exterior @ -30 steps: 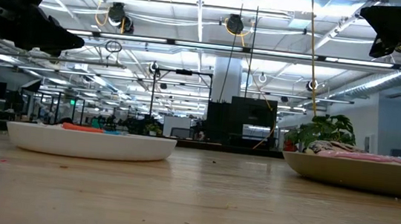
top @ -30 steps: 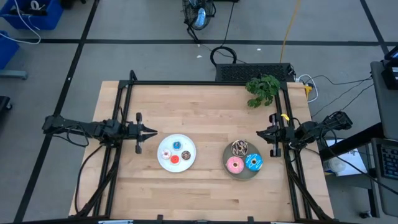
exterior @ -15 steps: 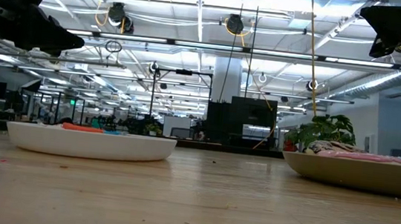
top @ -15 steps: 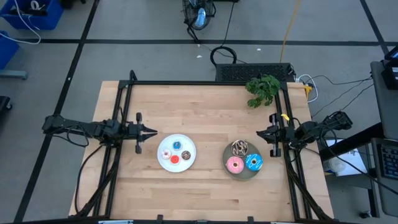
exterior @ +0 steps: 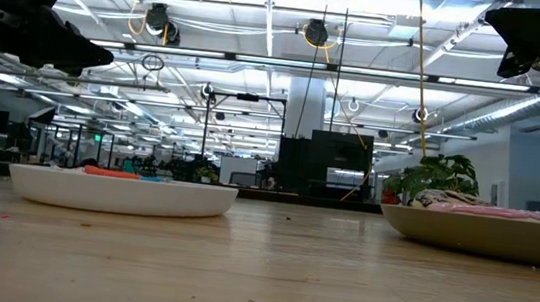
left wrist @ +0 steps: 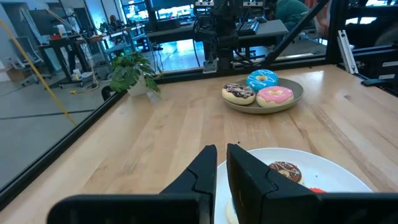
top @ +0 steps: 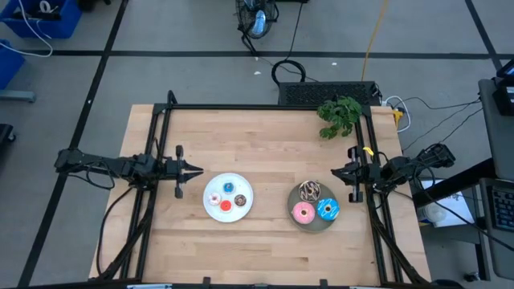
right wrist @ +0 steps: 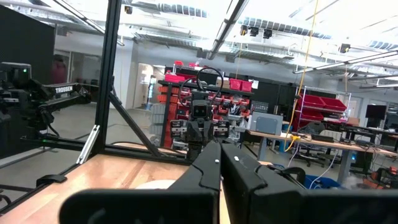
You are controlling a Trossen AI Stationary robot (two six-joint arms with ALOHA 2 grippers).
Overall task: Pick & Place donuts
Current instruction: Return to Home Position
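The high view shows a white plate (top: pixel 210 210) carrying four tiny donuts: whitish-pink (top: pixel 214 197), blue (top: pixel 229 188), red-orange (top: pixel 226 205) and brown (top: pixel 240 200). To its right a grey plate (top: pixel 315 227) bears three larger donuts: brown-and-white speckled (top: pixel 310 191), pink (top: pixel 303 213) and blue (top: pixel 328 209). My left gripper (top: pixel 197 169) hovers slightly open just left of the white plate, above the table. My right gripper (top: pixel 334 171) hangs shut above the table, beside the grey plate's far right. In the left wrist view the slightly open left gripper (left wrist: pixel 221 152) points over the white plate (left wrist: pixel 329 163) toward the grey plate (left wrist: pixel 297 93).
A green potted plant (top: pixel 339 115) stands at the table's far right corner. Black frame rails (top: pixel 265 107) run along the far, left and right sides of the wooden top. Bare wood lies between the plates and toward the near edge.
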